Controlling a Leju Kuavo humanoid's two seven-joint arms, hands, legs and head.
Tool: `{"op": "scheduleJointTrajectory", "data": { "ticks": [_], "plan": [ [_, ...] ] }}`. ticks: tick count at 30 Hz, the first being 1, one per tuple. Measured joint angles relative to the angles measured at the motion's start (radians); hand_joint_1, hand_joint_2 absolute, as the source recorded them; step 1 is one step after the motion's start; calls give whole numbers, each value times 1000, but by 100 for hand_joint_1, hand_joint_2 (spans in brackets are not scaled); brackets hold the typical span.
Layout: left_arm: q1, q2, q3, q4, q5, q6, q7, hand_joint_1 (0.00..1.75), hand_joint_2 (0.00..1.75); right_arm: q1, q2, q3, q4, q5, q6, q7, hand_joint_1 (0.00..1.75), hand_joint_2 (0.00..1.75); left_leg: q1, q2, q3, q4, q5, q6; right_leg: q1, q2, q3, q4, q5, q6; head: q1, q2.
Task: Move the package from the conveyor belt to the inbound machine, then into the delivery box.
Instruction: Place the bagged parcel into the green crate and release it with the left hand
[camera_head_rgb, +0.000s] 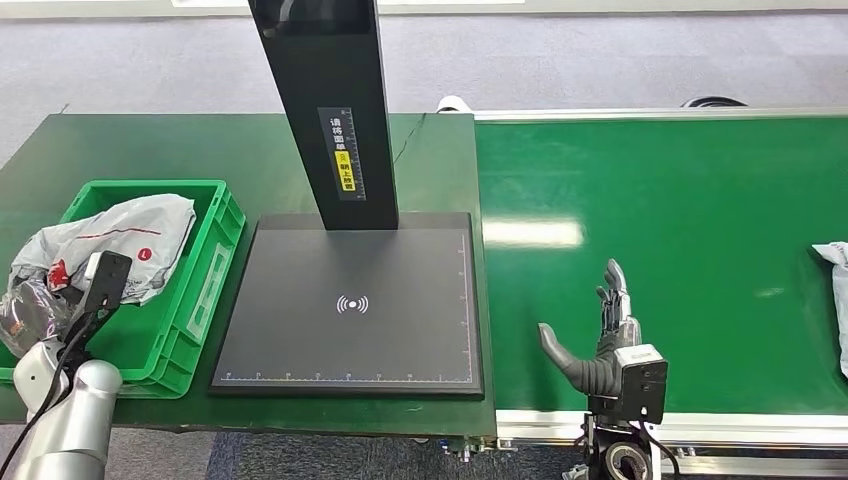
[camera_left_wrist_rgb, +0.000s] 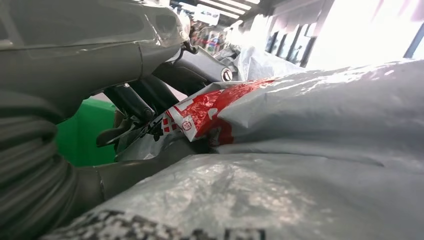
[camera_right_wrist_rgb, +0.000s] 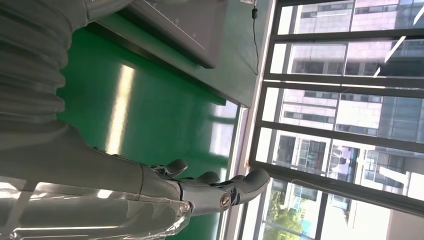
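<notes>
The right hand (camera_head_rgb: 600, 335) hovers over the near part of the green conveyor belt (camera_head_rgb: 680, 230) with its fingers (camera_head_rgb: 613, 290) stretched straight and apart, the thumb splayed out to the side, and nothing in its grasp; the right wrist view shows the same straight fingers (camera_right_wrist_rgb: 220, 187) above the green surface. The left hand (camera_left_wrist_rgb: 145, 107) is down in the green bin (camera_head_rgb: 215, 265), its dark fingers (camera_left_wrist_rgb: 131, 102) pressed in among crinkled grey plastic bags, and whether they are clamped on a bag or simply resting against it cannot be told, because the bags hide most of the fingers. In the head view the hand itself is covered by its wrist camera and the bags. A grey package with red printing (camera_left_wrist_rgb: 210, 110) lies right against those fingers, and in the head view a grey package (camera_head_rgb: 120, 240) with a red mark lies piled in the bin, spilling over its near left edge. The bin stands on a dark green table (camera_head_rgb: 150, 145), just beside the flat black scanner pad (camera_head_rgb: 350, 300), which carries a white wireless symbol at its middle and a black upright post (camera_head_rgb: 330, 110) at its back edge with a yellow label. The pad is bare. To the right of the table runs the conveyor belt, and at its far right edge another pale package (camera_head_rgb: 835, 300) lies partly cut off by the picture, well apart from the right hand.
</notes>
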Motion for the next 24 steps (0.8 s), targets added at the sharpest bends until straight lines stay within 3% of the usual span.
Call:
{"op": "scheduleJointTrajectory", "data": {
  "ticks": [2, 6, 24],
  "plan": [
    [-16, 5, 13, 32, -15, -9, 15, 175, 175, -1, 1, 0, 4, 0, 1, 0, 0, 175, 0, 0, 4, -2, 0, 0, 0, 0, 3, 0, -1, -1, 0, 0],
    [-48, 26, 38, 104, -18, -8, 11, 7, 175, -5, 2, 0, 12, 0, 3, 0, 0, 175, 0, 0, 10, -5, 0, -1, 0, 0, 7, 0, -1, -4, 0, 0],
    [-95, 48, 82, 211, 28, 49, -82, 0, 175, -5, 2, 3, 24, 0, 3, 0, 0, 175, 0, 0, 20, -17, 6, -9, 0, 0, 9, 0, -1, -11, 0, 0]
  ]
}}
